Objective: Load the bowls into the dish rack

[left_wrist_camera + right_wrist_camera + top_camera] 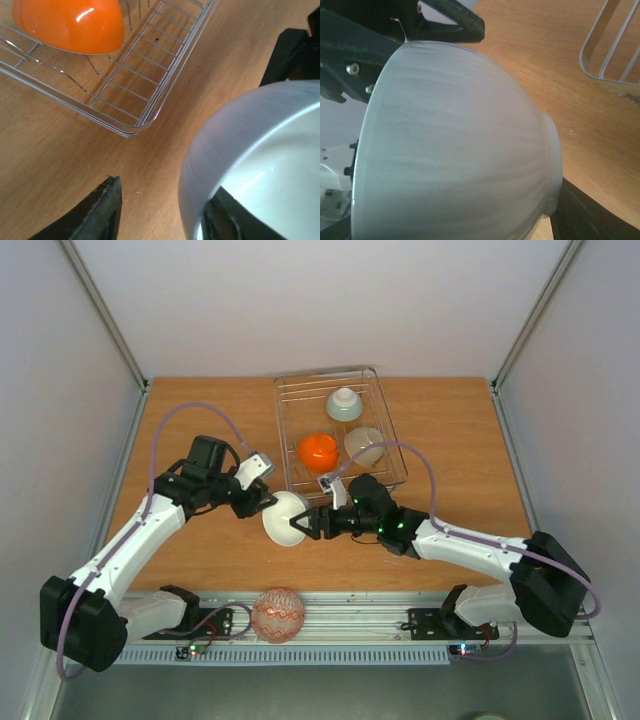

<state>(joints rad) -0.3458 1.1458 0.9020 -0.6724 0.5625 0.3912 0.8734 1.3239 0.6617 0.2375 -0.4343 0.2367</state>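
White bowl [285,518] — glossy, round w/ small foot.

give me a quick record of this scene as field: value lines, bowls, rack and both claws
white bowl: outside the rack, between the two claws
left claw: open, one finger inside the bowl's rim, the other clear of it
right claw: apparently closed on the white bowl from its outer side
dish rack: holds three bowls
in rack: orange bowl, beige bowl, blue-and-white bowl
outside rack: red-patterned bowl, at the near table edge between the arm bases
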